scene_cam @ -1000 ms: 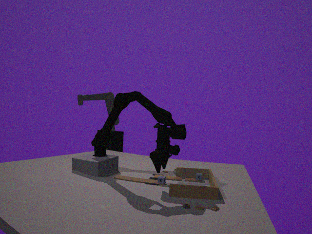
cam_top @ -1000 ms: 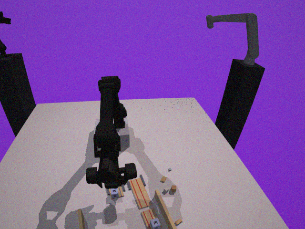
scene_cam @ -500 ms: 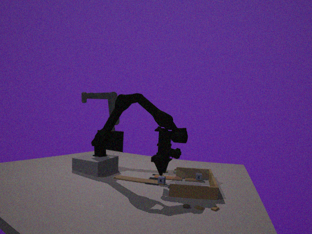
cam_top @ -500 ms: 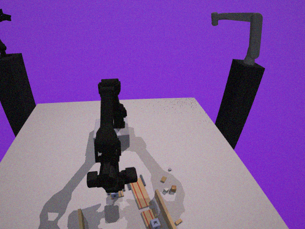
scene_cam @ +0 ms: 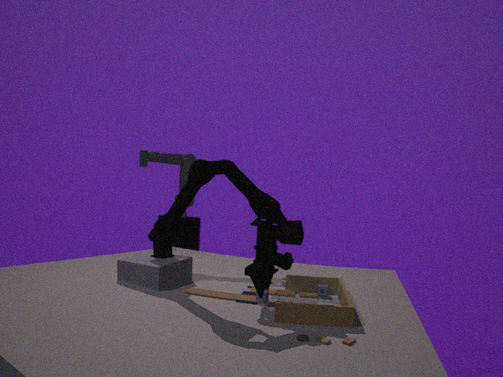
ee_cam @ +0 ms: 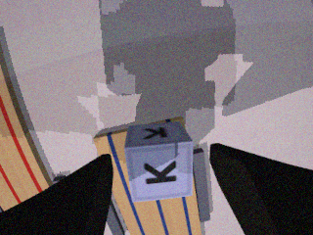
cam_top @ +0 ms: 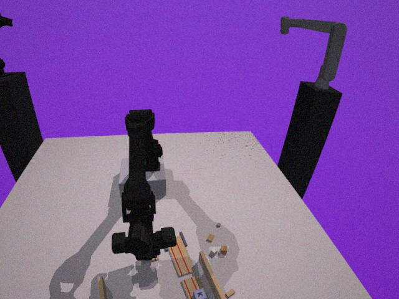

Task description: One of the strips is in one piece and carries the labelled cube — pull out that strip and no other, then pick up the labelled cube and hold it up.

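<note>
Around the pale blue cube marked K (scene_cam: pixel 262 296) (ee_cam: pixel 162 168), on the blue-lined wooden strip's (scene_cam: pixel 221 295) (ee_cam: pixel 142 215) far end, my black gripper (cam_top: pixel 146 258) (scene_cam: pixel 262 295) (ee_cam: pixel 160 157) stands half open, gripping nothing, its fingers flanking opposite sides, presumably for closing evenly.

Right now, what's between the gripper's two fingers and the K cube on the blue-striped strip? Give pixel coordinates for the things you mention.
Wrist view: the K cube (scene_cam: pixel 265 295) (ee_cam: pixel 162 171) sits between the gripper's fingers, with a visible gap on each side; no separate object stands in either gap.

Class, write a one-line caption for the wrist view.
Gripper fingers flank a K-marked cube on a blue-lined strip.
</note>
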`<act>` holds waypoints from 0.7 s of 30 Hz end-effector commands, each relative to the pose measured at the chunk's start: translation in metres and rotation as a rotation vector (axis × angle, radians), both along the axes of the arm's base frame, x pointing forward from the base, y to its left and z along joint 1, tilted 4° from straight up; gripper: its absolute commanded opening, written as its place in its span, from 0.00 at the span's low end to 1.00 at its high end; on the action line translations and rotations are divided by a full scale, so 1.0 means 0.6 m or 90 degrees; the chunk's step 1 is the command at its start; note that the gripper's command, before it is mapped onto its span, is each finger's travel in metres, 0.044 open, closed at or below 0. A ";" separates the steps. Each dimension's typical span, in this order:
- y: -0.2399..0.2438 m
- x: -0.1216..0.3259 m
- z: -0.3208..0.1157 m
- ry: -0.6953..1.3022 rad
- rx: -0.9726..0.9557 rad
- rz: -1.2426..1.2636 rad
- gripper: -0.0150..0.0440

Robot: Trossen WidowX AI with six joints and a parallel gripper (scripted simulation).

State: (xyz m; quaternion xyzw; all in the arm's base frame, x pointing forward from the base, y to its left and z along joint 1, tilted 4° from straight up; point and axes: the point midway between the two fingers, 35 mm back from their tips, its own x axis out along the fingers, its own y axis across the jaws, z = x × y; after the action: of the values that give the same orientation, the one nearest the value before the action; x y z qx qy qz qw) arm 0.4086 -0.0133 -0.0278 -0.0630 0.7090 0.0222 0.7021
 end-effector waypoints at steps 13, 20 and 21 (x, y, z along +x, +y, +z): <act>-0.001 -0.003 -0.021 0.003 0.000 -0.001 0.54; -0.001 -0.003 -0.021 0.003 0.000 -0.001 0.47; -0.001 -0.003 -0.021 0.003 0.000 -0.001 0.45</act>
State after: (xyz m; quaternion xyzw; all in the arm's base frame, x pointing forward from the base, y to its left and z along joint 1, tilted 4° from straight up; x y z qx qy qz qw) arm 0.4064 -0.0137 -0.0405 -0.0626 0.7110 0.0219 0.7000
